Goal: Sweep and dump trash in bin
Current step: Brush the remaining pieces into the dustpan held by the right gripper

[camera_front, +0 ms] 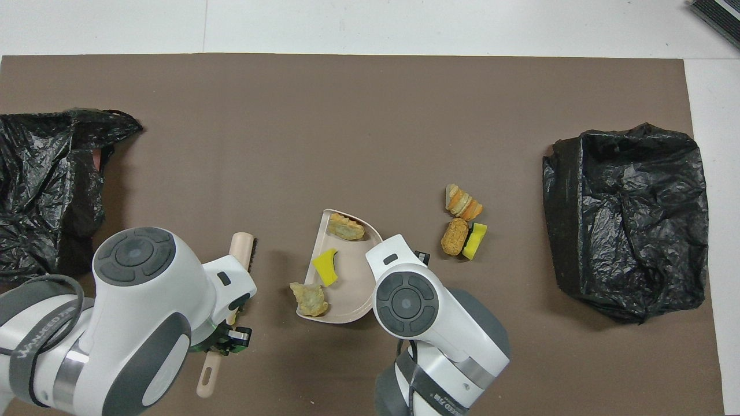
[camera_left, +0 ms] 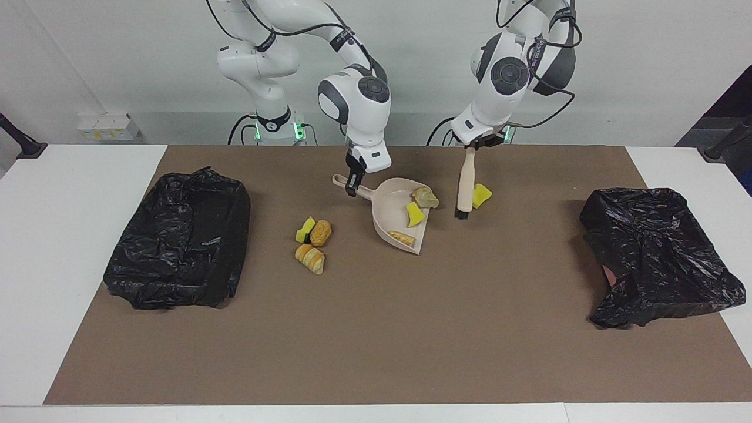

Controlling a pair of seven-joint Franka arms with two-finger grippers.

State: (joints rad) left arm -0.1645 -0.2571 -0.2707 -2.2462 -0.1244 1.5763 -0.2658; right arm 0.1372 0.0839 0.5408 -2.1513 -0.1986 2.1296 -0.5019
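Your left pincer (camera_left: 480,143) is clamped on the brush (camera_left: 466,185), hanging it bristles-down over the surface (camera_left: 376,329). Right pincer (camera_left: 351,185) grips the dustpan (camera_left: 395,202) handle. Three bits of trash (camera_left: 414,214) sit in the pan, three more (camera_left: 314,241) at its 9 o'clock, one sponge chunk (camera_left: 482,195) at 3 o'clock.

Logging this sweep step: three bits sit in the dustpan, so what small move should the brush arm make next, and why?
Probably lower the brush, held by the left gripper, beside the yellow sponge chunk on the mat and push it toward the dustpan, which the right gripper holds by its handle. That chunk lies a short way from the pan's mouth.
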